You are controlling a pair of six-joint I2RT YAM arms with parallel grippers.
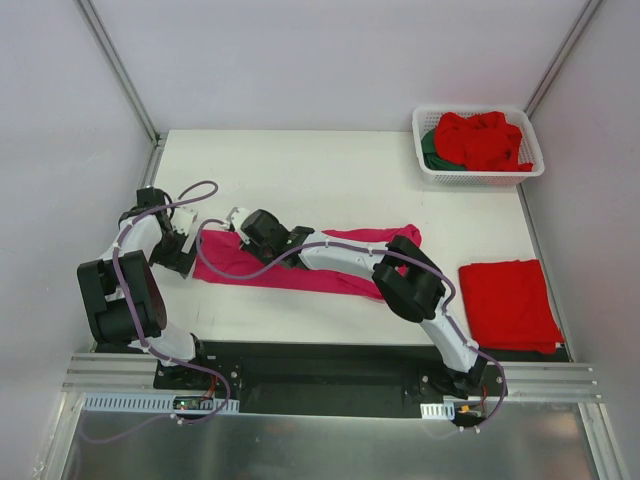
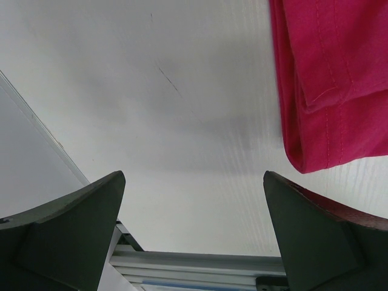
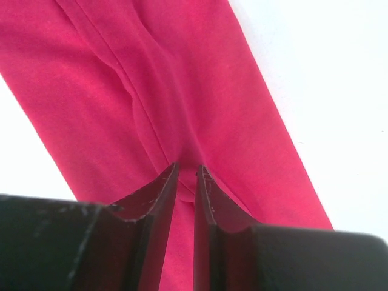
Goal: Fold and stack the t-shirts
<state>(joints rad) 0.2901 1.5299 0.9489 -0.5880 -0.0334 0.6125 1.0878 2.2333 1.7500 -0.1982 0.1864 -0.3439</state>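
L→R. L gripper (image 2: 194,179): jaws spread wide, holding nothing, over the bare white table (image 1: 300,170) just left of the magenta shirt (image 1: 300,277). Magenta shirt: soft knit w/ stitched hems, folded lengthwise into a long narrow band, mid-table. R gripper (image 3: 188,173) is nearly closed, pinching a raised crease near the band's left end. Near right: one red shirt (image 1: 510,300), flat squarish fold, judged done. Far right: white slotted plastic basket (image 1: 480,176) w/ crumpled red shirts (image 1: 485,138) and a dark green shirt (image 1: 430,148), unfolded. Approx. one done, one underway, rest left; no stack yet.
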